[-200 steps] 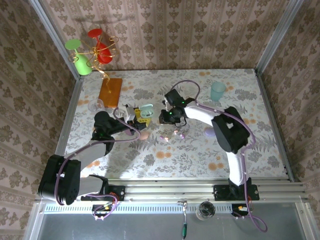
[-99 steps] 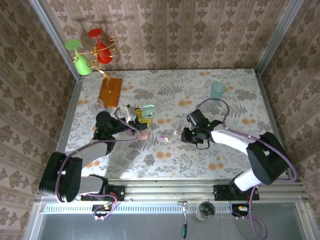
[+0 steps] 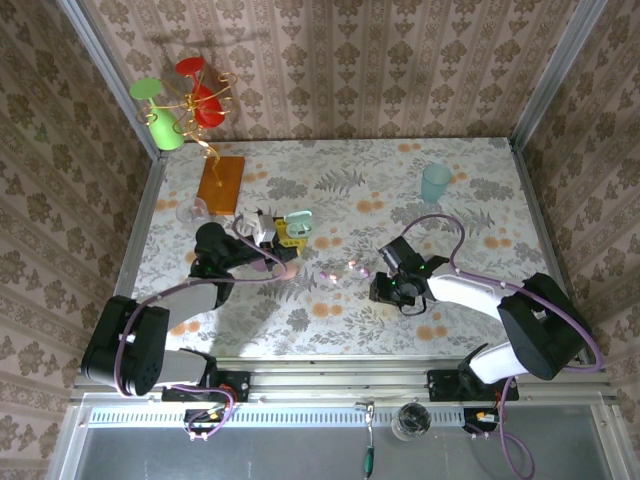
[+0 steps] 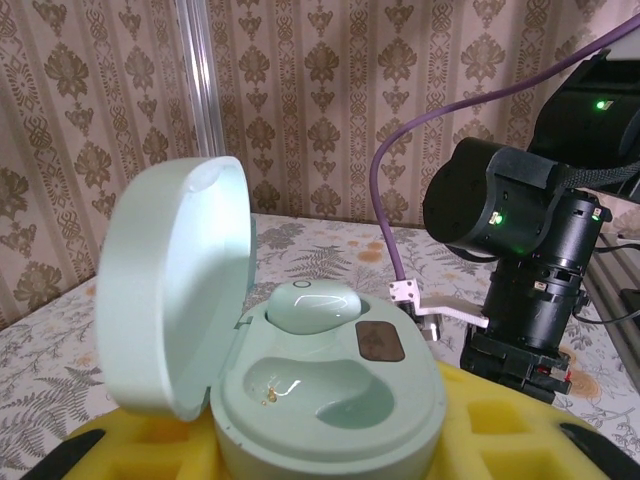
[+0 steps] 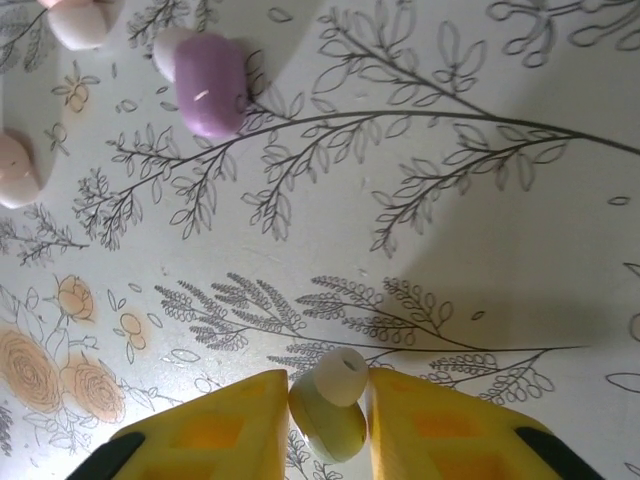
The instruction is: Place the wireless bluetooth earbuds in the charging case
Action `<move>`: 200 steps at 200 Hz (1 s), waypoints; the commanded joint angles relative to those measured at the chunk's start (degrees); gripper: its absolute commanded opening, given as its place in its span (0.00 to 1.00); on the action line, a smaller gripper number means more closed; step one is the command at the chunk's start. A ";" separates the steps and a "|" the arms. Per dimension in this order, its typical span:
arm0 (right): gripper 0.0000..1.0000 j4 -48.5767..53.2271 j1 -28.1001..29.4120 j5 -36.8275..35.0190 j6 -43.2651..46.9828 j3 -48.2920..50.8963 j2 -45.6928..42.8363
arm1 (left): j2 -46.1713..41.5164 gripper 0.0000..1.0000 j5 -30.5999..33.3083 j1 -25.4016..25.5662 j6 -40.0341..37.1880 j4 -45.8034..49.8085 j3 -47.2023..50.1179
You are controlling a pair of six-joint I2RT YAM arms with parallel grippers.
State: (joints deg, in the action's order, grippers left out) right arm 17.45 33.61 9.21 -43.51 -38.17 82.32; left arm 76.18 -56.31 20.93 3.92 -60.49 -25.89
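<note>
My left gripper [image 3: 272,238] is shut on the mint charging case [image 4: 330,400], which stands with its lid [image 4: 170,290] open. One mint earbud [image 4: 312,305] sits in the case's far slot; the near slot [image 4: 335,390] is empty. My right gripper [image 5: 328,385] hangs low over the table, right of the case [image 3: 295,222]. A mint earbud [image 5: 330,410] with a white tip sits between its yellow pads, which press close on both sides. Lilac [image 5: 210,85] and pink [image 5: 15,170] earbuds lie loose on the table beyond it.
A teal cup [image 3: 436,183] stands at the back right. At the back left are a wooden block [image 3: 221,185] and a wire stand with red and green glasses [image 3: 180,105]. A pink case [image 3: 288,270] lies just near the left gripper.
My right arm has swung away from the case, to the right and toward the near edge, and come down over the table. The left gripper with the case has stayed put.
</note>
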 commanded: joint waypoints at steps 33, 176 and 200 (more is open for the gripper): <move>0.42 -1.01 3.26 0.15 -3.59 -0.32 0.69 | 1.73 0.29 -1.55 0.33 1.00 -2.31 -1.60; 0.49 8.00 1.46 -1.95 4.37 -7.95 -1.21 | 3.07 0.29 -1.25 1.31 0.54 -1.67 -2.67; 0.52 6.55 -1.29 0.07 6.99 -9.15 3.64 | 3.18 0.28 -1.28 1.56 0.56 -1.67 -2.76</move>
State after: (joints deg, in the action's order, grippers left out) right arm 22.63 34.37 8.34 -40.77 -45.93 81.12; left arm 78.94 -56.58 22.00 3.95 -60.88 -26.83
